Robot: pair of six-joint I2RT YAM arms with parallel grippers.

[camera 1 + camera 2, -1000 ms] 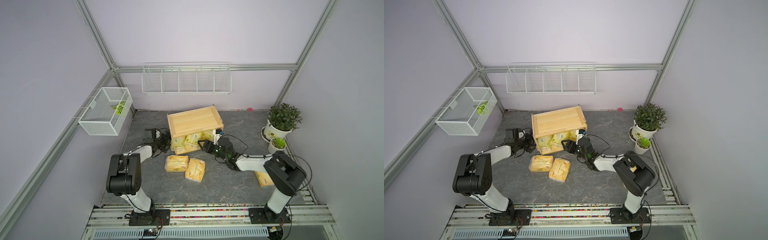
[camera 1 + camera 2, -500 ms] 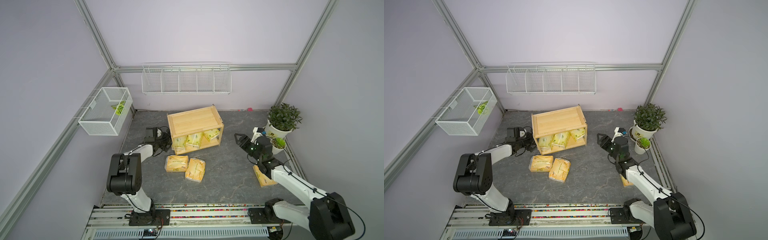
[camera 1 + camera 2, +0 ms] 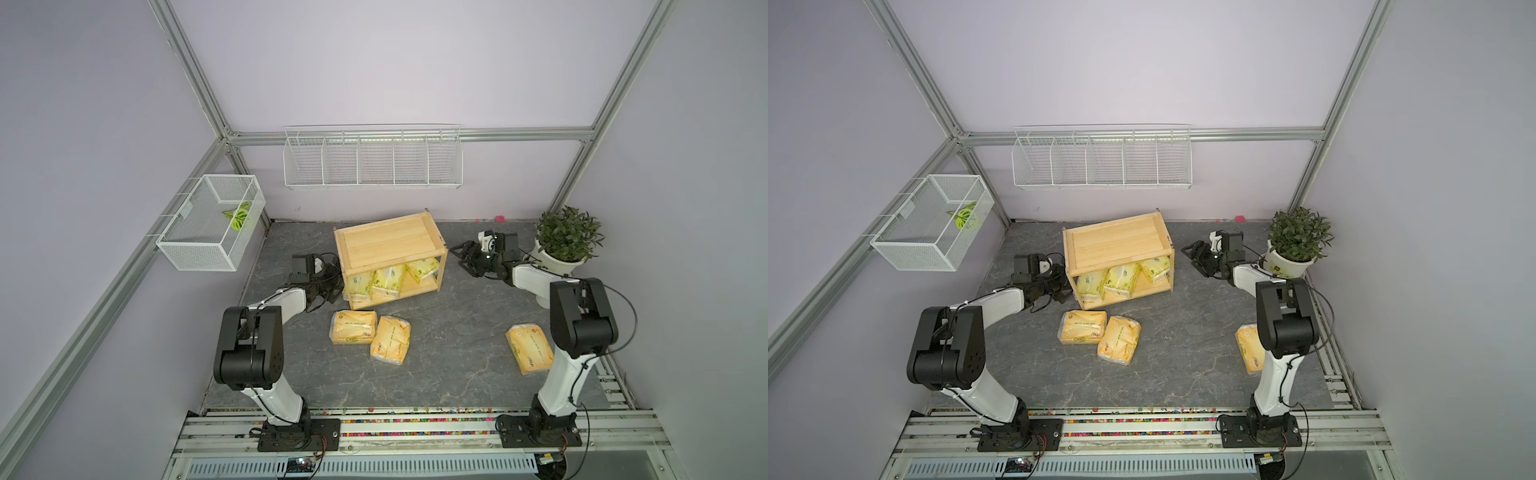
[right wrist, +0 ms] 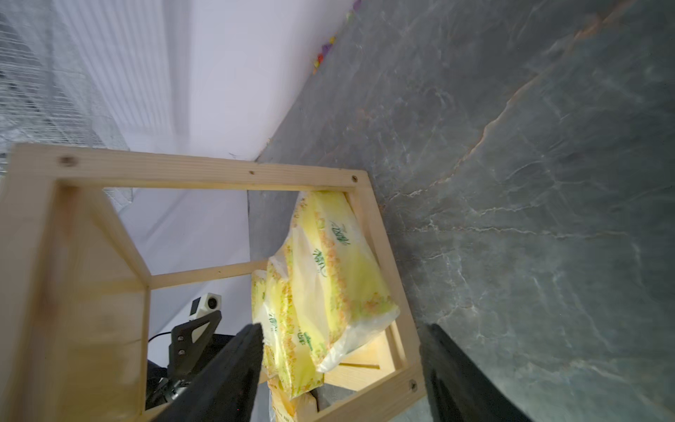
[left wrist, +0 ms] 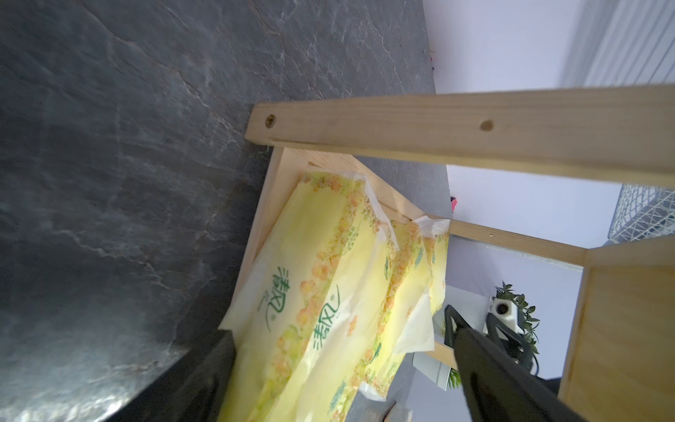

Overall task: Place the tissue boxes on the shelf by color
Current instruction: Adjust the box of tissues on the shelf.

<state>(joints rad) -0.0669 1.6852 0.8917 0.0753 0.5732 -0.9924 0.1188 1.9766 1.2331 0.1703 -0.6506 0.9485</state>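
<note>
The wooden shelf (image 3: 388, 243) (image 3: 1117, 241) stands mid-table, and three pale yellow-green tissue boxes (image 3: 388, 279) (image 3: 1121, 279) lean together on its lower board. Two orange ones (image 3: 353, 327) (image 3: 390, 340) lie on the floor in front of it, with a third (image 3: 530, 348) by the right arm's base. My left gripper (image 3: 332, 282) (image 5: 336, 325) is at the shelf's left end, open, its jaws either side of the nearest pale box (image 5: 310, 292). Just off the shelf's right end, my right gripper (image 3: 463, 259) (image 4: 343, 329) is open and empty.
A potted plant (image 3: 567, 237) stands close behind the right gripper. On the back wall hangs a white wire rack (image 3: 372, 160), and a mesh basket (image 3: 212, 224) is on the left wall. The arm bases sit on a rail (image 3: 415, 419) at the front edge.
The right gripper has drawn back from the shelf's lower board, swung out to the right, and now sits beside the shelf's right end. The left gripper has stayed put.
</note>
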